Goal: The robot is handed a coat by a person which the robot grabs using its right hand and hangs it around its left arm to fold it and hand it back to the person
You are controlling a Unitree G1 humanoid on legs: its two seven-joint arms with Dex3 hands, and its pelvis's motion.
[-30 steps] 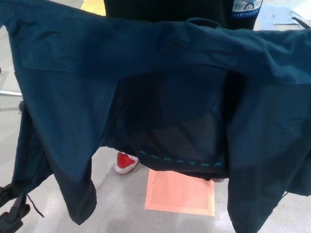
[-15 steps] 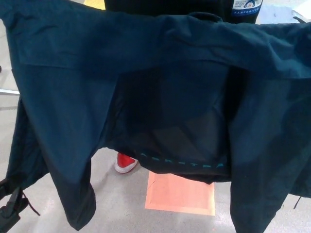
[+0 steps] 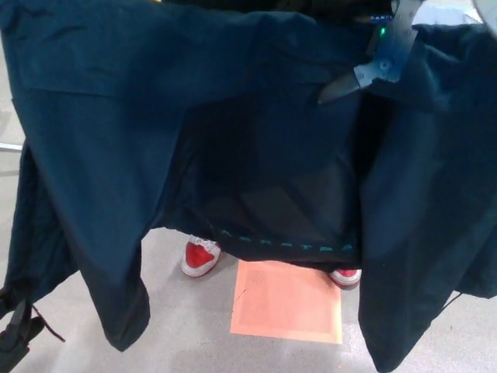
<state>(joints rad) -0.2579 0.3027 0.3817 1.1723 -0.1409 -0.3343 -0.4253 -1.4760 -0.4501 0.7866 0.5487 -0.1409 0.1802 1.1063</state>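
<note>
At the upper right of the head view, the right hand is lying against the coat near its top edge; I cannot tell whether it is gripping cloth or only touching it. The coat is hanging spread wide across the view, its dark lining seemingly facing the robot. A person is standing behind it, red shoes showing below the hem beside an orange patch on the floor. To grab well, the hand should probably be closing on the thick top seam rather than loose lining, and holding firmly before the person lets go. The left hand is sitting half hidden at the bottom left corner, its state unclear.
</note>
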